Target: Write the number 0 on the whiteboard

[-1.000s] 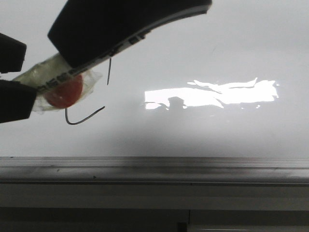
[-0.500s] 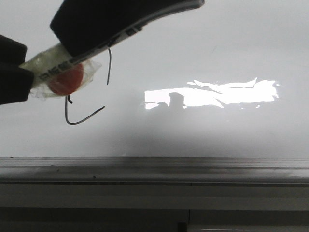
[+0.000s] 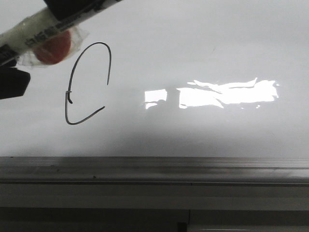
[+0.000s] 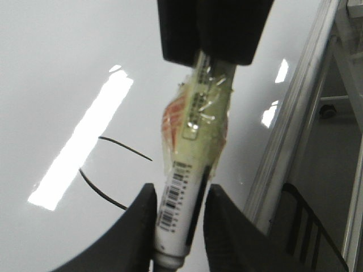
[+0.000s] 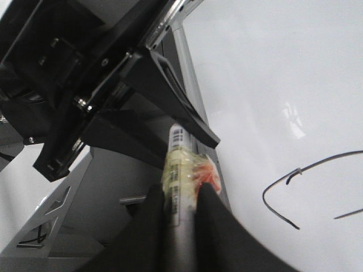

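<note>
Marker (image 3: 43,26) lifted up-left, number 0 (image 3: 87,84) unobstructed, glare (image 3: 227,93) beside

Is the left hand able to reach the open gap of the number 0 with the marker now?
Probably yes. The left hand holds the marker near the number 0; nothing covers its right-side gap.

Setting: a robotics lab or test bench. A glossy whiteboard (image 3: 203,53) fills the front view, bounded by a grey metal rail (image 3: 154,169) along its lower edge. Black machine brackets (image 5: 85,90) (bolted, angular) and bare metal framing (image 4: 295,119) indicate an equipment rig.
</note>
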Controlling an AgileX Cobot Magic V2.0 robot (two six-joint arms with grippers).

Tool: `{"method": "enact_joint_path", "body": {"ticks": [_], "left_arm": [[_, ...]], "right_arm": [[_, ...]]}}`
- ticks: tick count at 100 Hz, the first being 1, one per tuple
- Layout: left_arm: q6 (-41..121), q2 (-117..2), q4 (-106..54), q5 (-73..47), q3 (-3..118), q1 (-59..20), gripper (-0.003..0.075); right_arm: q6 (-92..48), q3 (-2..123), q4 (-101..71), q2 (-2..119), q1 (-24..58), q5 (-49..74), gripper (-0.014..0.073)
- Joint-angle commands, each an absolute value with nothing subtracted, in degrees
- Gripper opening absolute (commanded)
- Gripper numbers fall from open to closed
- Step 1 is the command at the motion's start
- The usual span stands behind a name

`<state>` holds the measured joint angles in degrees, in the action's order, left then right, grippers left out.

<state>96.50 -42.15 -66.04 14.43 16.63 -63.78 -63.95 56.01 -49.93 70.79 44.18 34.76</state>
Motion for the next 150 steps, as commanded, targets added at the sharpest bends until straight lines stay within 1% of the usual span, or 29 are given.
{"method": "enact_joint_path", "body": {"ticks": [1,19,24,29,34,46,53,58,62,63,65,68,69,70,72,73,76,78,79,82,89,96,100,109,125,137,150], "left_arm": [[96.57,-42.37,-65.73,17.87,18.07,-63.92,0.0173],[96.57,-42.37,-65.73,19.23,18.07,-63.92,0.0154],[96.57,-42.37,-65.73,19.1,18.07,-63.92,0.0115],[96.57,-42.37,-65.73,18.81,18.07,-63.92,0.0056],[96.57,-42.37,-65.73,18.81,18.07,-63.92,-0.0022],[96.57,-42.37,-65.73,18.81,18.07,-63.92,-0.002],[96.57,-42.37,-65.73,18.81,18.07,-63.92,-0.002],[96.57,-42.37,-65.73,18.96,18.07,-63.92,-0.002],[96.57,-42.37,-65.73,19.16,18.07,-63.92,-0.002],[96.57,-42.37,-65.86,19.16,18.07,-63.92,-0.002],[96.57,-42.37,-66.19,19.35,18.07,-63.92,-0.002],[96.57,-42.37,-67.17,19.97,18.19,-63.92,-0.002],[96.46,-42.37,-67.88,20.17,18.19,-63.92,-0.002],[96.45,-42.37,-68.31,20.44,18.19,-63.92,-0.002],[96.45,-42.37,-69.79,21.41,18.3,-63.92,-0.002],[96.45,-42.37,-70.36,22.28,18.3,-63.92,-0.002],[96.36,-42.37,-73.54,24.37,18.51,-63.92,-0.002],[96.21,-42.37,-75.56,26.87,18.64,-63.92,-0.002],[96.22,-42.37,-76.2,26.87,18.68,-63.92,-0.002],[96.18,-42.37,-78.74,30.4,18.74,-63.92,-0.002],[92.84,-42.37,-83.73,36.83,18.74,-63.92,-0.002],[83.12,-42.37,-88.65,40.74,18.87,-63.92,-0.002],[75.92,-42.37,-91.58,41.13,18.87,-63.92,-0.002],[67.51,-42.37,-94.67,39.24,18.87,-63.92,-0.002],[62.96,-43.09,-94.78,36.87,18.87,-63.92,-0.002],[59.66,-45.3,-94.78,37.96,18.87,-63.92,-0.002],[57.56,-48.31,-94.09,35.93,18.87,-63.92,-0.002]], "right_arm": [[-64.22,58.31,-52.32,69.46,44.17,33.5,-0.0069],[-64.22,58.31,-51.89,69.46,44.17,32.88,-0.0069],[-64.22,58.31,-51.8,69.46,44.17,32.62,-0.0069],[-64.22,58.31,-51.76,69.46,44.17,32.48,-0.0069],[-64.22,58.31,-51.76,69.46,44.17,32.23,-0.0069],[-64.22,58.31,-51.76,69.46,44.17,32.06,-0.0066],[-64.22,58.31,-51.76,69.46,44.17,32.86,-0.0029],[-64.22,58.31,-51.76,69.46,44.17,33.14,0.0041],[-64.22,58.41,-51.61,69.46,44.17,32.77,0.0129],[-64.22,58.41,-51.37,69.46,44.17,32.76,0.0163],[-64.22,58.41,-51.15,69.46,44.17,32.32,0.0199],[-64.22,58.41,-50.28,69.46,44.17,31.42,0.0302],[-64.22,58.41,-50.08,69.46,44.17,31.22,0.0323],[-64.22,58.41,-49.72,69.46,44.17,31.02,0.0367],[-64.22,58.41,-49.4,69.46,44.17,30.45,0.0412],[-64.22,58.41,-49.12,69.46,44.17,29.99,0.0454],[-64.22,58.41,-48.8,69.46,44.17,29.01,0.0533],[-64.22,58.41,-48.41,69.46,44.17,27.88,0.0601],[-64.22,58.41,-48.41,69.46,44.17,27.88,0.0601],[-64.22,58.41,-48.39,69.46,44.17,26.54,0.0669],[-64.22,58.41,-48.3,69.46,44.17,24.92,0.065],[-64.22,58.41,-48.3,69.46,44.17,25.03,0.0643],[-64.22,58.41,-48.3,69.46,44.17,25.56,0.0643],[-64.22,58.41,-48.3,69.46,44.17,27.61,0.0643],[-64.22,58.41,-48.3,69.46,44.17,30.96,0.0643],[-63.56,58.41,-48.3,69.46,44.17,31.49,0.0643],[-63.56,58.41,-48.4,69.46,44.17,31.49,0.0643]]}}
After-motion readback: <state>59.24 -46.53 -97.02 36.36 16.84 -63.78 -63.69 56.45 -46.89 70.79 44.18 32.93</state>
